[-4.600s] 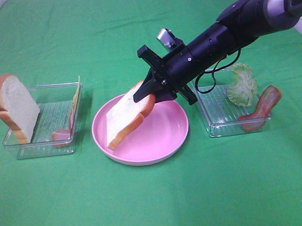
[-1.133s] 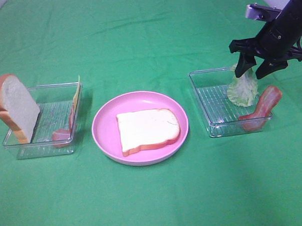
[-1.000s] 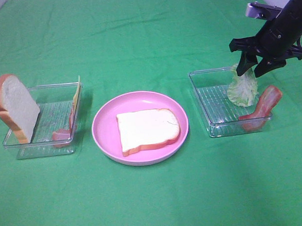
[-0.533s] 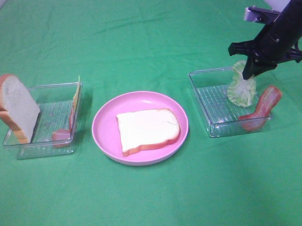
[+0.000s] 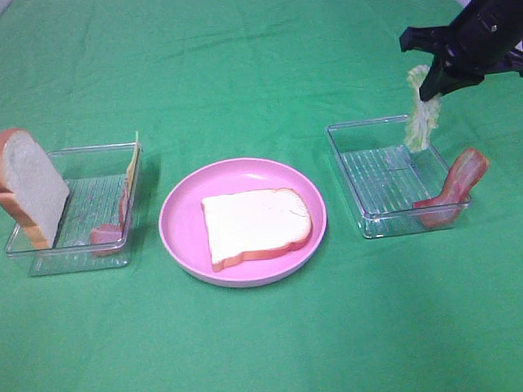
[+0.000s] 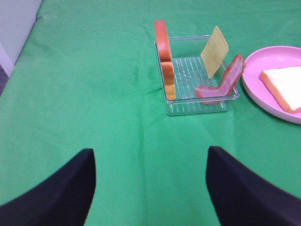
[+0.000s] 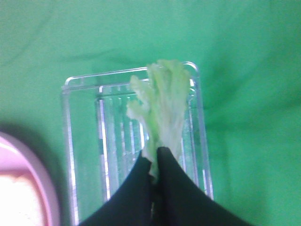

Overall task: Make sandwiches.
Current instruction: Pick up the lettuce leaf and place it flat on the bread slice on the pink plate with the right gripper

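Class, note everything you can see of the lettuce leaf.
The lettuce leaf is pale green with whitish ribs and a frilly edge, soft-looking. It hangs limp and bunched, pinched at one end by the shut right gripper, over the clear tray. Whether its lower tip clears the tray is unclear.
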`<action>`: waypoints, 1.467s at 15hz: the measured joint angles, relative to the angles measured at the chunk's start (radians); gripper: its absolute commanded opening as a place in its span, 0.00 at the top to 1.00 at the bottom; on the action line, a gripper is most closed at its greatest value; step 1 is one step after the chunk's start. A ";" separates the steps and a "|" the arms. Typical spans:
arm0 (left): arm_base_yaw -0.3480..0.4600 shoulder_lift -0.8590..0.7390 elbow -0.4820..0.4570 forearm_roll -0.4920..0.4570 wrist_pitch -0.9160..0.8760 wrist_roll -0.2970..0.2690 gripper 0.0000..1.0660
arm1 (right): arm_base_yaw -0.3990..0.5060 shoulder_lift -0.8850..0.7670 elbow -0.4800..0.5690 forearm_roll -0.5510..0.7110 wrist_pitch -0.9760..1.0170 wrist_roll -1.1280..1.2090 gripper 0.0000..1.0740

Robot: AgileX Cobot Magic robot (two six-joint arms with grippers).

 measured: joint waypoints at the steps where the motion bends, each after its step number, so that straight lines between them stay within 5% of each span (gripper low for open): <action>1: 0.000 0.000 0.000 0.000 0.000 0.000 0.40 | 0.000 -0.029 0.000 0.044 0.028 -0.002 1.00; 8: 0.000 0.000 0.000 0.000 0.000 0.000 0.40 | 0.073 -0.065 0.055 0.530 0.286 -0.265 1.00; 11: 0.000 0.000 0.000 0.000 0.000 0.000 0.40 | 0.166 -0.062 0.093 0.559 0.268 -0.294 1.00; 13: 0.000 0.000 0.000 0.000 0.000 0.000 0.40 | 0.315 0.004 0.096 0.622 0.219 -0.296 1.00; 22: 0.000 0.000 0.000 0.000 0.000 0.000 0.40 | 0.373 0.205 0.096 0.684 0.054 -0.321 1.00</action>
